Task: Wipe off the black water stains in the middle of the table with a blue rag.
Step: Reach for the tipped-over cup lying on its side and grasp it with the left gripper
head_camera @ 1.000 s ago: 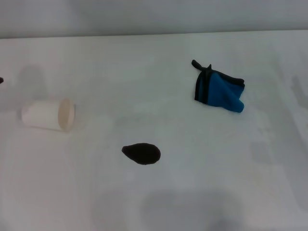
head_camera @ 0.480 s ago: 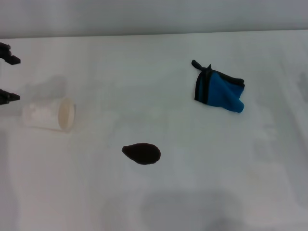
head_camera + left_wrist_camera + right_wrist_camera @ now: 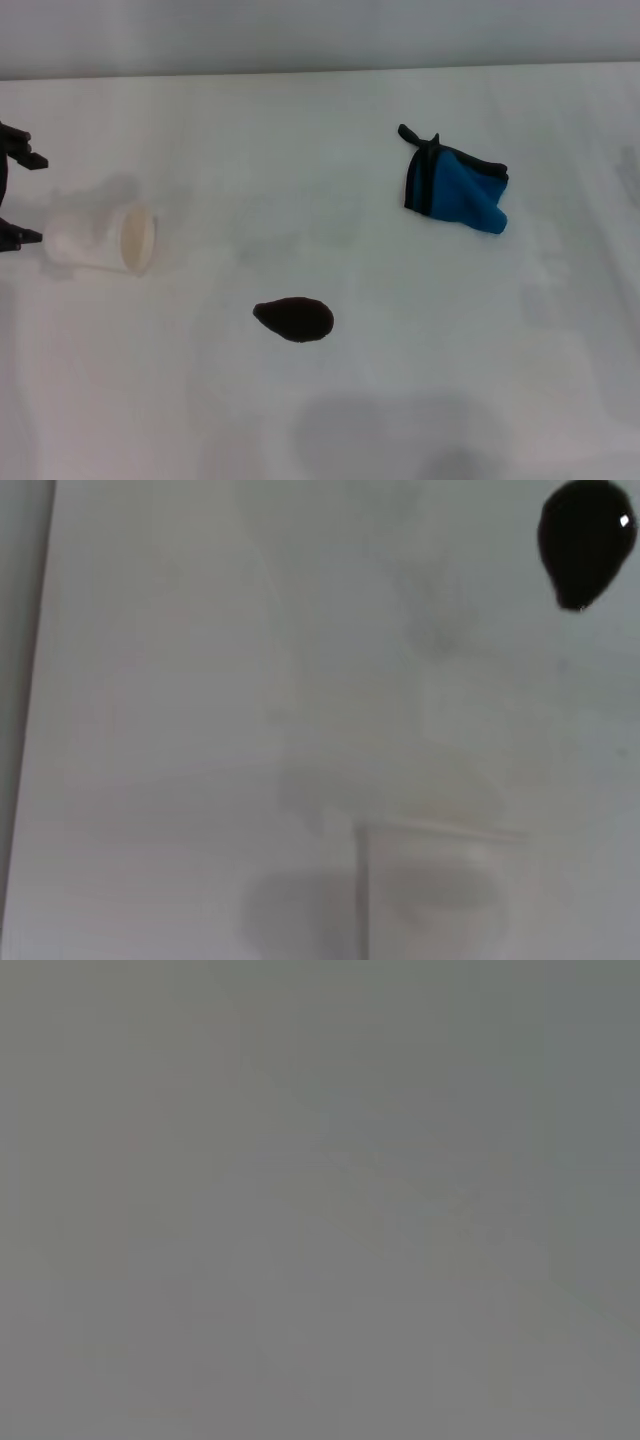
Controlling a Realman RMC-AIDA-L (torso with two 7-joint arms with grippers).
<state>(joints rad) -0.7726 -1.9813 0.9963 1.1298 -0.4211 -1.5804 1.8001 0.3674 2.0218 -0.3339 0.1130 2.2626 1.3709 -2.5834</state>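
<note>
The black water stain is a glossy teardrop blot in the middle of the white table. It also shows in the left wrist view. The blue rag, with black trim and a loop, lies crumpled at the back right, well apart from the stain. My left gripper is open at the far left edge, its two black fingertips still well above the table near the closed end of the lying cup. My right gripper is out of view; the right wrist view shows only plain grey.
A white paper cup lies on its side at the left, mouth toward the middle of the table. It shows faintly in the left wrist view. The table's far edge meets a grey wall.
My left gripper has come into view at the left edge and moved down toward the cup, with its fingers still high and not yet around the cup's closed end. Stain, rag and cup have not moved.
</note>
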